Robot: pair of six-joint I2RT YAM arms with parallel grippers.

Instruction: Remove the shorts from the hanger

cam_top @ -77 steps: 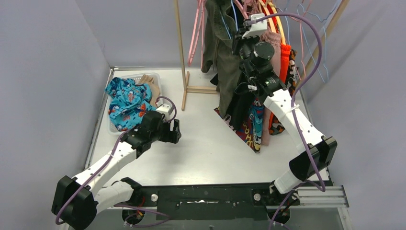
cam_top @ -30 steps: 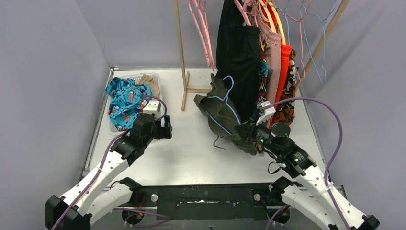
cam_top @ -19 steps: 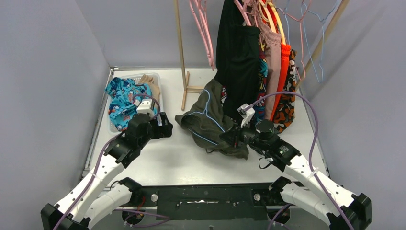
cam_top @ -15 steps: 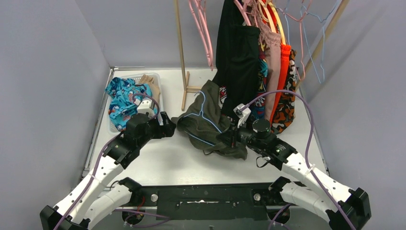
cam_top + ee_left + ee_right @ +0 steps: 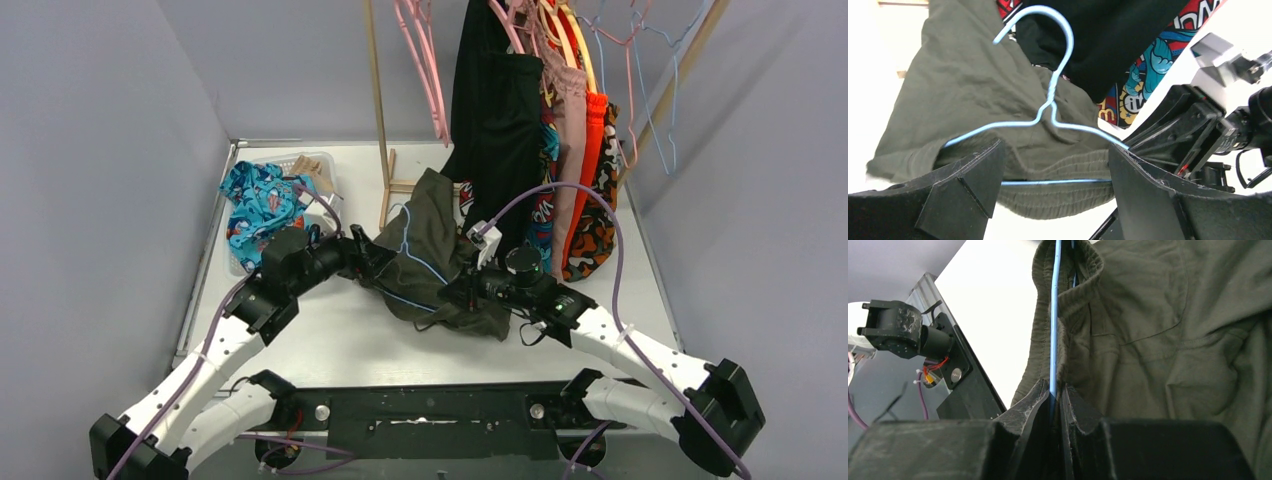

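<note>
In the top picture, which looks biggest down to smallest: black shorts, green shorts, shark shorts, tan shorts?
Biggest: black shorts and green shorts look about alike; the black hang nearer the camera, so unsure.
Next: shark shorts.
Smallest: tan shorts, mostly hidden.

Looking like robot lab cell: boxing white table (image 5: 360,345) w/ grey panels (image 5: 100,150), carrying cabled robot arms (image 5: 215,350) on blk rail (image 5: 430,412).
</note>
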